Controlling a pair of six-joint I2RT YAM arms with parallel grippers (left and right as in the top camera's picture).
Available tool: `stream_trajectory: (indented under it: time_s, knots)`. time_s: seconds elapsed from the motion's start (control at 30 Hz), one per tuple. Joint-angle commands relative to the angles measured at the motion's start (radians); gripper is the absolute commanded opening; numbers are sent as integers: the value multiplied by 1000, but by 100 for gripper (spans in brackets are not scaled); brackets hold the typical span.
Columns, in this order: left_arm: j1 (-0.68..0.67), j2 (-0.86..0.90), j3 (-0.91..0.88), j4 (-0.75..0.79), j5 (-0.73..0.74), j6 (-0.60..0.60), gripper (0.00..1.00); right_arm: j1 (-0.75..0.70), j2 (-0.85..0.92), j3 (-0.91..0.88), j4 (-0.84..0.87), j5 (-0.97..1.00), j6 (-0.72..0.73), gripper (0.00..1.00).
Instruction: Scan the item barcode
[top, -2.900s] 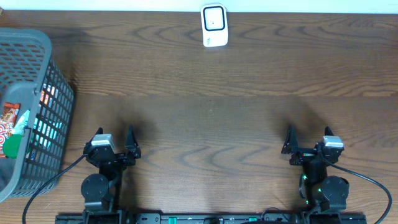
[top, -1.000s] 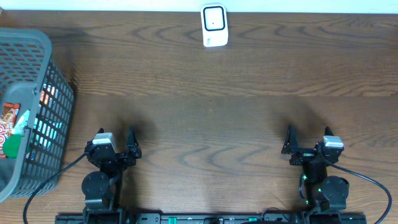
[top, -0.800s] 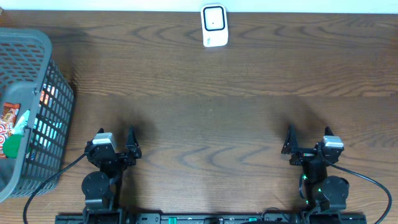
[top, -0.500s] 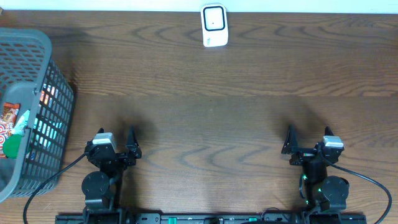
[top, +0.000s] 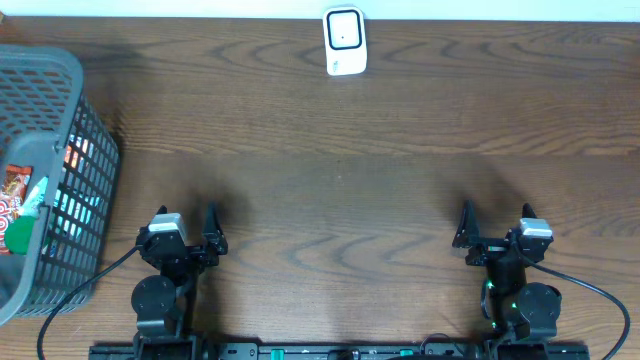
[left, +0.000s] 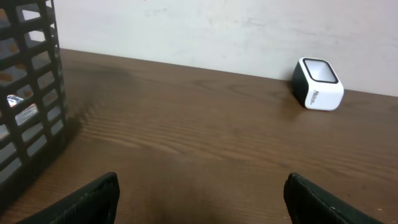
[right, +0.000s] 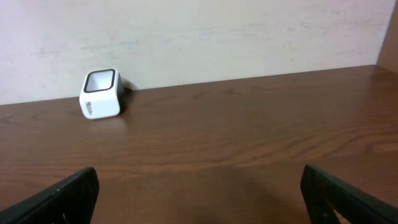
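Waiting at the lower edge of the overhead frame, the left gripper (top: 185, 220) and the right gripper (top: 497, 220) both stand with fingers spread wide and nothing between them, above the brown table (top: 330, 200). The job appears to be at its very first step, since no item has been picked out yet. Goods to be scanned lie in the grey basket (top: 45, 60) at the left edge of the frame. Among them is a red packet (top: 14, 195), cut off by the frame edge. Its long side seems to run up and down the frame, but which way it points and where its barcode sits cannot be told. The white scanner (top: 345, 45) stands at top centre, well apart from both arms, its long axis running up and down the frame and its dark-rimmed window turned upward. The next move likely falls to the left arm, which is nearer the basket: reach over the rim, close on a packet, lift it clear, then present its barcode to that window.
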Motion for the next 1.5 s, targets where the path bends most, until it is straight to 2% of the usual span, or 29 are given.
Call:
stream_trajectory:
  time_s: [0.0, 0.1, 0.17, 0.23, 0.37, 0.5, 0.6, 0.73, 0.83, 0.9, 1.0, 1.07, 1.17, 1.33, 1.47]
  knots:
    - [2, 1, -25, -21, -13, 21, 85, 8, -5, -2, -3, 13, 15, 99]
    - [2, 1, -25, -13, -31, 19, 85, 8, -5, -2, -3, 13, 14, 99]
    - [2, 1, -25, 22, -7, -23, 85, 8, -5, -2, -3, 13, 14, 99]
    - [2, 1, -18, 69, 143, -4, 85, 8, -5, -2, -3, 13, 14, 99]
    - [2, 42, 71, 7, 238, -22, 85, 8, -5, -2, -3, 13, 14, 99]
    - [2, 208, 293, -66, 235, -21, 85, 8, -5, -2, -3, 13, 15, 99]
    - [2, 400, 552, -164, 234, -20, 85, 8, -5, -2, -3, 13, 14, 99]
    - [2, 692, 1002, -486, 232, -10, 85, 8, -5, -2, -3, 13, 14, 99]
    - [2, 851, 1254, -729, 256, -10, 85, 8, -5, -2, -3, 13, 14, 99]
    - [2, 930, 1351, -801, 268, -23, 85, 8, -5, -2, -3, 13, 14, 99]
    - [3, 999, 1421, -820, 287, -22, 85, 8, -5, -2, -3, 13, 14, 99]
    - [19, 1032, 1473, -832, 190, -77, 85, 8, -5, -2, -3, 13, 14, 99]
    - [97, 1095, 1602, -904, -19, -246, 85, 8, -5, -2, -3, 13, 14, 99]
    - [349, 1235, 1822, -1085, -31, -350, 86, 8, -5, -2, -3, 13, 15, 99]
    - [565, 1318, 1871, -1218, -32, -439, 85, 8, -5, -2, -3, 13, 14, 99]
